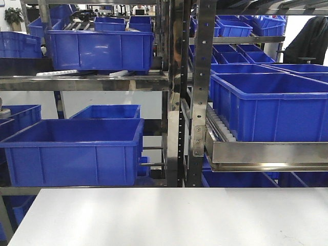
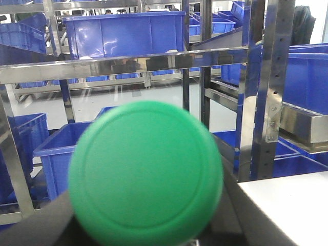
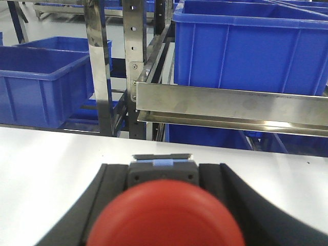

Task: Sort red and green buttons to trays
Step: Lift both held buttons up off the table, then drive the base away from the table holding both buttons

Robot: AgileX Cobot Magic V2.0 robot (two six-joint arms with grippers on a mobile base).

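Observation:
In the left wrist view a green button (image 2: 146, 174), its round domed cap blurred and very close to the camera, sits between my left gripper's (image 2: 148, 220) dark fingers (image 2: 233, 205). The gripper is shut on it and holds it raised, facing the shelves. In the right wrist view a red button (image 3: 165, 218) with a dark blocky body (image 3: 162, 174) sits between my right gripper's (image 3: 163, 179) fingers (image 3: 110, 192), just above the white table (image 3: 46, 164). That gripper is shut on it. The green and red trays are out of view. Neither gripper shows in the front view.
A steel rack (image 1: 197, 102) stands behind the white table (image 1: 169, 215), holding several deep blue crates (image 1: 72, 151). A steel shelf lip (image 3: 230, 105) juts out over the table's far edge under a large blue crate (image 3: 251, 46).

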